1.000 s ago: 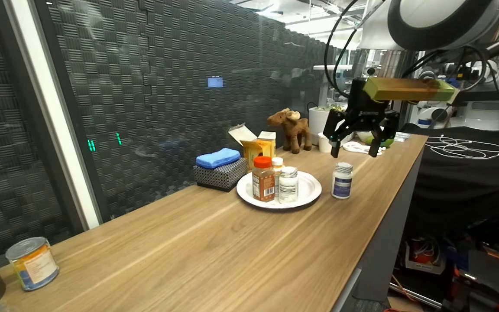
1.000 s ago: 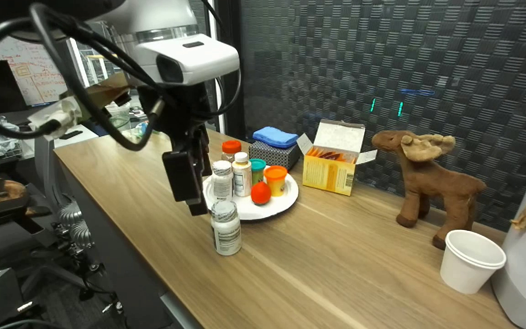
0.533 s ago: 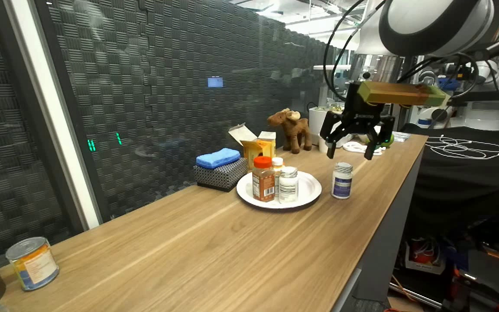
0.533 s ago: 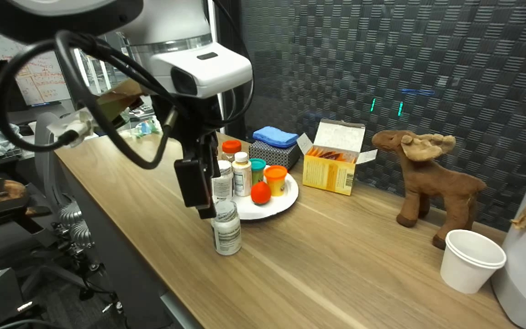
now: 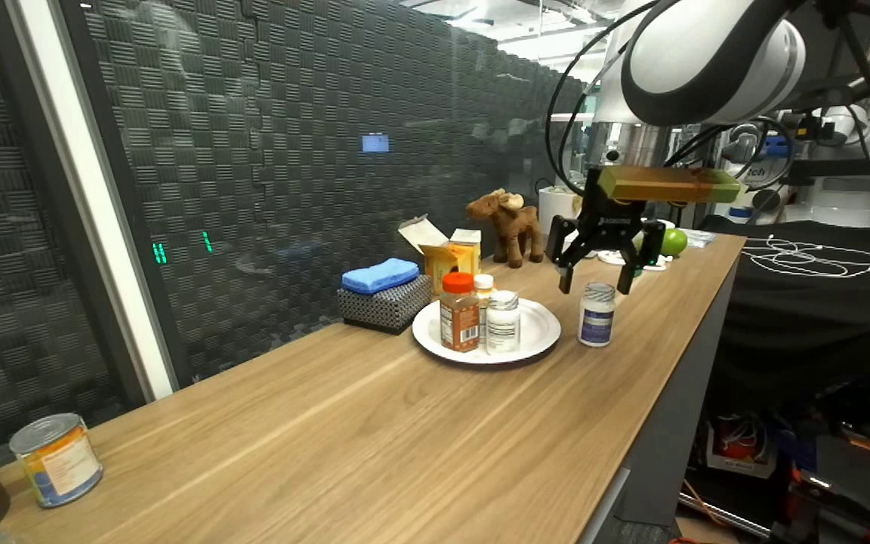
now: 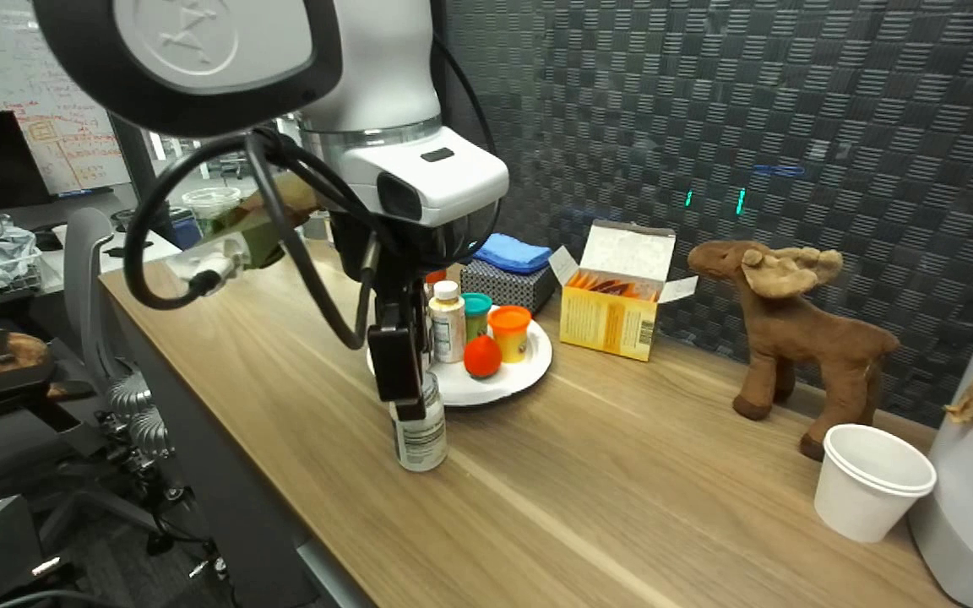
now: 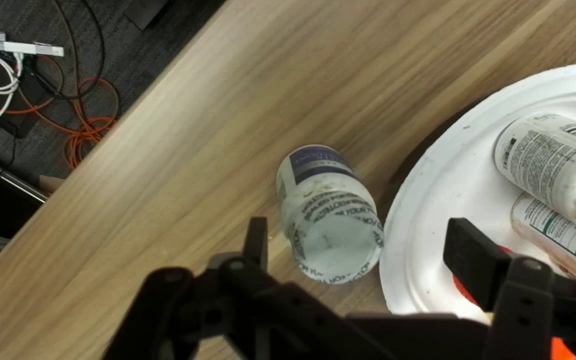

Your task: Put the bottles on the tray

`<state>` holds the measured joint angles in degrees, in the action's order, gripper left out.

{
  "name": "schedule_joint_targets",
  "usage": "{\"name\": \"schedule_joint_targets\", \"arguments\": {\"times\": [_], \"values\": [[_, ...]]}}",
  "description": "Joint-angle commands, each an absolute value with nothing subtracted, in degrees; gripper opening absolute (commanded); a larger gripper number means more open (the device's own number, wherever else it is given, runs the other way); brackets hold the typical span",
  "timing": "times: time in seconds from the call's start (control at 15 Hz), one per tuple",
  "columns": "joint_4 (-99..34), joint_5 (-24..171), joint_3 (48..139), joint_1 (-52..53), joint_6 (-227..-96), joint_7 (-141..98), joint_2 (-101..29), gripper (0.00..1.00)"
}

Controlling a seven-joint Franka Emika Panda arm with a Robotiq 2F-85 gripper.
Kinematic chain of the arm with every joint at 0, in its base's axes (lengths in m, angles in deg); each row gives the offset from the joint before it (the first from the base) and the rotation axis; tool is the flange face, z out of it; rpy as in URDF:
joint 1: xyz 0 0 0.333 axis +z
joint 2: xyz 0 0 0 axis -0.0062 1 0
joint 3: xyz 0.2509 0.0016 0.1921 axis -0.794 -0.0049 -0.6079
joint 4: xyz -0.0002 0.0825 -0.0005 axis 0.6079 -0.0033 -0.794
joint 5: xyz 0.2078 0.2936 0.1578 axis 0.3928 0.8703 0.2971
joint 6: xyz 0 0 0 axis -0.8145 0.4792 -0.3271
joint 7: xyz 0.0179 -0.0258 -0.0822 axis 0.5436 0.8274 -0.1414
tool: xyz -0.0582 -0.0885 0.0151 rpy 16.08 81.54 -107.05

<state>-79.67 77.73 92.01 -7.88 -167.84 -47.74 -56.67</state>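
A white bottle with a purple label (image 5: 596,323) stands upright on the wooden counter beside the white plate (image 5: 544,321). It also shows in the other views (image 6: 421,441) (image 7: 333,215). On the plate stand a red-capped bottle (image 5: 459,321), a white bottle (image 5: 503,331) and a white-capped bottle (image 6: 448,328). My gripper (image 5: 595,287) is open and empty, fingers pointing down, just above the purple-label bottle. In the wrist view the fingers (image 7: 360,247) are spread wide, with the bottle's cap between them, nearer one finger. In an exterior view a finger hides part of the cap.
The plate also holds an orange-lidded tub (image 6: 509,333), a teal-lidded tub (image 6: 476,314) and a red round thing (image 6: 482,357). Behind are a yellow box (image 6: 609,317), a patterned box with blue cloth (image 5: 382,302), a plush moose (image 6: 799,329) and paper cups (image 6: 871,490).
My gripper has come down and over, closer to the purple-label bottle, and stays open. The bottle and the plate's contents have not moved.
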Motion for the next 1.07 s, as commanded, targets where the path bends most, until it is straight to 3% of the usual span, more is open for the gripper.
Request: {"name": "schedule_joint_targets", "arguments": {"times": [0.0, 0.33, 1.0], "values": [[-78.8, 79.1, 92.6, -7.2, -166.5, -47.2, -56.8, 0.58], [-80.3, 77.5, 92.6, -7.5, -164.8, -49.1, -58.5, 0.22], [-75.4, 66.0, 90.2, -7.7, -158.9, -54.6, -64.9, 0.2]]}}
